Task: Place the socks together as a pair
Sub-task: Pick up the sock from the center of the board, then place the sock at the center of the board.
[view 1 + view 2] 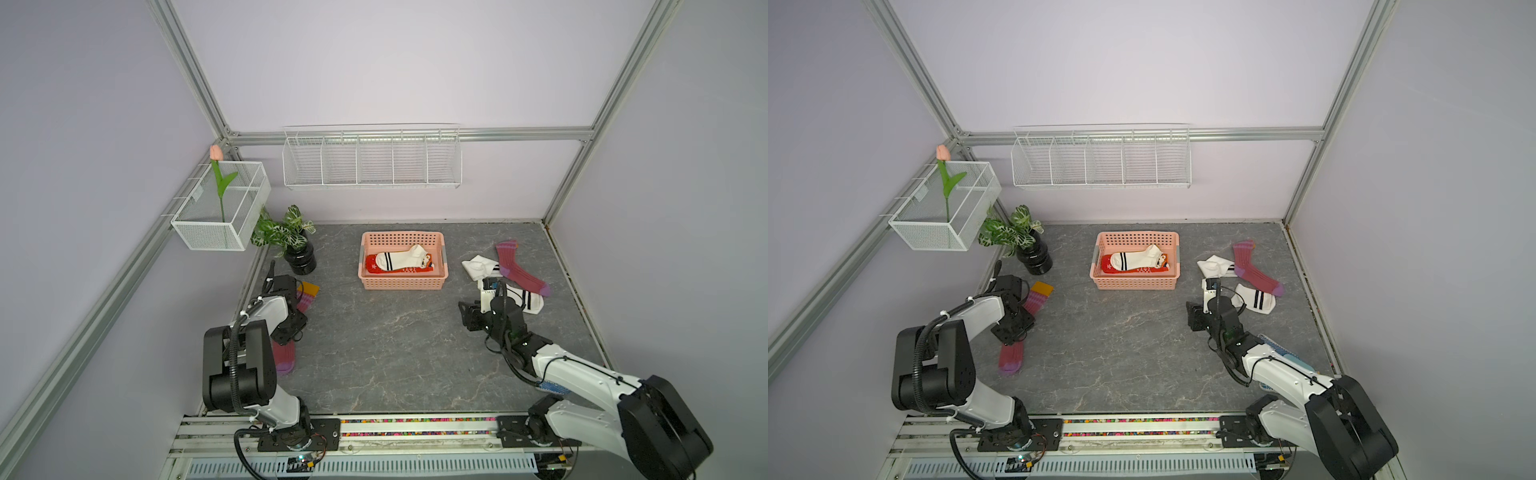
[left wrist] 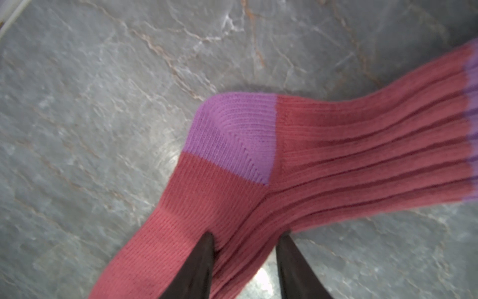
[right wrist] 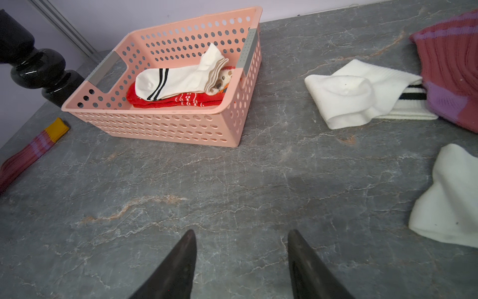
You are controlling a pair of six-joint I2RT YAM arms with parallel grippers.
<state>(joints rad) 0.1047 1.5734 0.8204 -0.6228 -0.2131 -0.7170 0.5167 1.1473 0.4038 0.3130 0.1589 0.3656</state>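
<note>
A ribbed maroon sock [image 2: 232,168] with a purple heel lies at the left of the table; its mustard cuff [image 1: 308,288] and purple toe [image 1: 1010,365] stick out from under my left arm. My left gripper [image 2: 248,235] presses down on it, jaws apart, one finger on the fabric and the other at its edge, with a rumpled fold between them. My right gripper [image 3: 241,233] hangs open over bare table. To its right lie a second maroon sock [image 1: 517,266] and two white striped socks [image 1: 478,266] [image 1: 528,301]. A white striped sock [image 1: 401,258] rests on red socks [image 1: 374,266] inside the pink basket [image 1: 402,282].
A plant in a black vase [image 1: 299,257] stands at the back left. On the walls hang a mesh box with a tulip [image 1: 220,208] and a wire rack [image 1: 372,160]. A blue dotted sock [image 1: 1283,353] lies under my right arm.
</note>
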